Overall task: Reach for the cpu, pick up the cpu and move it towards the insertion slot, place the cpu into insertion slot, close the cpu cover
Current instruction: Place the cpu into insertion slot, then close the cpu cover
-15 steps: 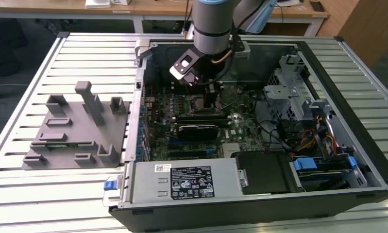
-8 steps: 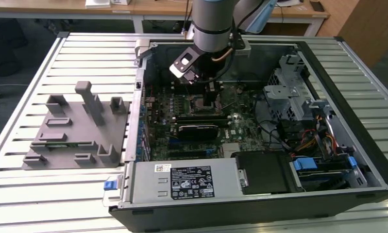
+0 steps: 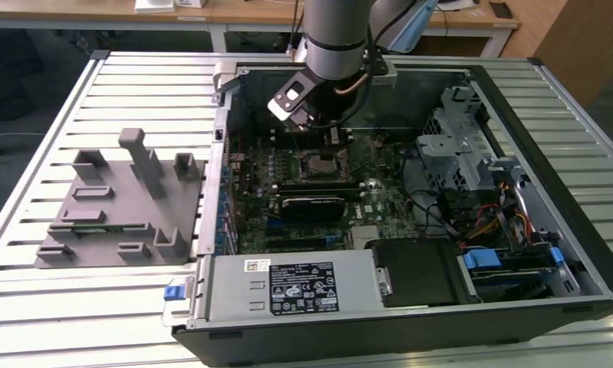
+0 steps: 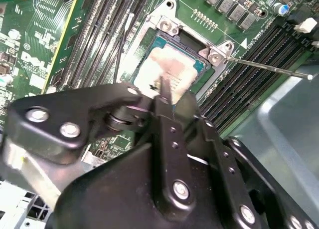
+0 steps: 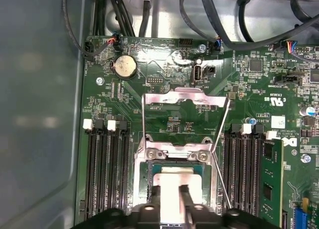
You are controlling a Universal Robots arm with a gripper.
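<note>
You are at the placing step: your tool (image 4: 167,97) sits right over the insertion slot (image 5: 175,176), fingers half open above the cpu (image 4: 167,69), which lies in or just above it. The cpu cover (image 5: 185,124) stands open beyond.

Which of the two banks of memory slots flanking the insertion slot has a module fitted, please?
The bank on the wire lever's side: a green module stands in it; the other bank's slots are bare.
</note>
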